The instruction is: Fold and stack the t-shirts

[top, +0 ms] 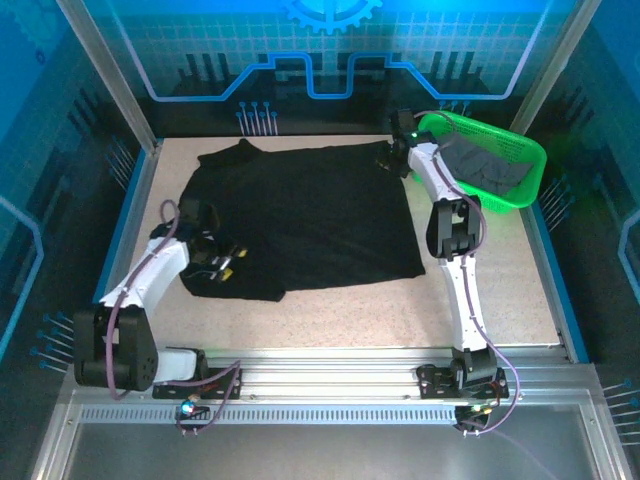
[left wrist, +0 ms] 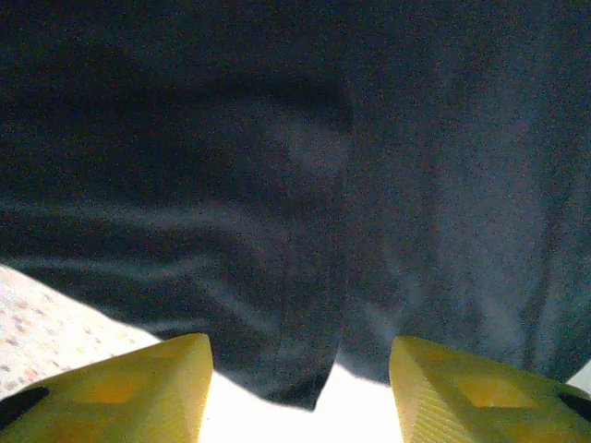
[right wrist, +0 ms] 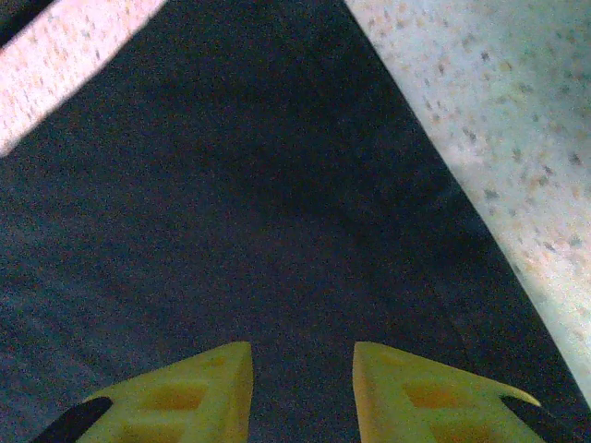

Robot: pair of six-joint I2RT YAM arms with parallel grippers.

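I have the black t-shirt spread flat across the middle of the table. Both my grippers are at its edges and hold nothing. My left gripper sits at the shirt's lower left edge in the top view, its yellow fingers spread wide and the hem just ahead of the tips. My right gripper is low over the upper right corner, its fingers parted by a narrower gap, with cloth under them but not between them. As I judge it, the main risk is that the two grippers stand at opposite corners. If both close and lift from here, the shirt would pull along its diagonal and bunch instead of folding square. On the left, my tips could close short of the hem and catch nothing, or take one layer and drag the rest. On the right, my arm works just beside the green basket, which holds a dark grey t-shirt, and a wide swing could knock it. The shirt's long axis runs left to right across the top view. A small lump of cloth juts out at the upper left, but I cannot tell sleeve from collar, so I cannot tell which way the neck points.
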